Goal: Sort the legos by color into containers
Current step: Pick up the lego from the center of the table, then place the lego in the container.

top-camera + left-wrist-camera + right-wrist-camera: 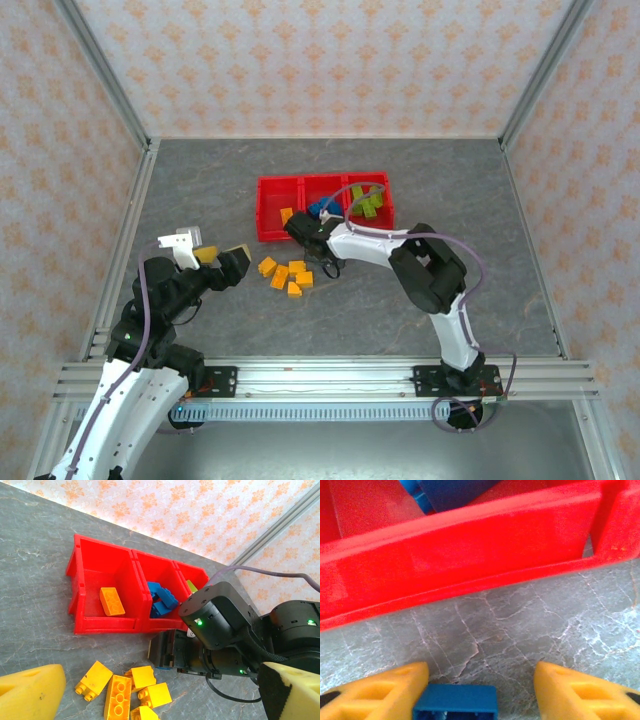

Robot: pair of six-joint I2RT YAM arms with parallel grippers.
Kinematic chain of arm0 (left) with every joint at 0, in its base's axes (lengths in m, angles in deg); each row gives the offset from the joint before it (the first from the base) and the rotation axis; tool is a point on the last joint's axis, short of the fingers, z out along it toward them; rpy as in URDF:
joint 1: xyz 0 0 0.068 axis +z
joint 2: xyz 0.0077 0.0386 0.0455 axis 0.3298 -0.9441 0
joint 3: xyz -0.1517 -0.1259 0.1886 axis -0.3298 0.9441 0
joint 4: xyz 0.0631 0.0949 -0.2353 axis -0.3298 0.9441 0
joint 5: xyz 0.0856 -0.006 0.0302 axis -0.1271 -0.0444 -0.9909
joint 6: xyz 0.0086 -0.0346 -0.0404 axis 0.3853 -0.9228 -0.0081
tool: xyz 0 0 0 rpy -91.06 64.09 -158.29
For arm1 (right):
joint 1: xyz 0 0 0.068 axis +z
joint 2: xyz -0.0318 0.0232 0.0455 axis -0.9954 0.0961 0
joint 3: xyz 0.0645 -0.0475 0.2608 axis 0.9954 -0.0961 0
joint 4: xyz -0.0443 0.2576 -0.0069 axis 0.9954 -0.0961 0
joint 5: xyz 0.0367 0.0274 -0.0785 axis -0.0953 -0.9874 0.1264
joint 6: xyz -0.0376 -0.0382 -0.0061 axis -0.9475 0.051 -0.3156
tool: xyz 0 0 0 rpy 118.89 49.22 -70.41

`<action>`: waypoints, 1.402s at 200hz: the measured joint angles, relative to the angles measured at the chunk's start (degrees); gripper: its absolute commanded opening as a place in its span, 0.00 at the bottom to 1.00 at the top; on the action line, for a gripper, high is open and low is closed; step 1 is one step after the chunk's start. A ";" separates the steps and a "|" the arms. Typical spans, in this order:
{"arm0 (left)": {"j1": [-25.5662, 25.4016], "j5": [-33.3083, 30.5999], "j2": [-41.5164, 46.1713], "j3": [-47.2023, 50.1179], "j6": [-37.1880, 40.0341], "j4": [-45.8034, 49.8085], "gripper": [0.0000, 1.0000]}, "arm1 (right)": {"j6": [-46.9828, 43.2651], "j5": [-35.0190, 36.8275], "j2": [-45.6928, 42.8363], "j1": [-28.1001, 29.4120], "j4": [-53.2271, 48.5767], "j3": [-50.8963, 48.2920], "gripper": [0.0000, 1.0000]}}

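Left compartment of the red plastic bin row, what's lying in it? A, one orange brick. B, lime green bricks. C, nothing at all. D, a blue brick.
A: the left wrist view shows a single orange studded plastic brick lying in the left compartment of the red plastic bin row, while the blue bricks sit in the middle one.

The containers (pixel 105 625) are red, legos (pixel 117 700) orange, blue and lime, table (pixel 40 580) veined grey, walls (pixel 200 510) peach floral

Glossy plastic containers (pixel 107 626) and legos (pixel 118 697); table (pixel 40 580) apparently matt stone.
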 measured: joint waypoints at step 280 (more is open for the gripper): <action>0.00 -0.02 0.00 0.00 0.00 0.00 0.99 | -24.96 2.34 8.96 -9.90 1.46 28.33 0.65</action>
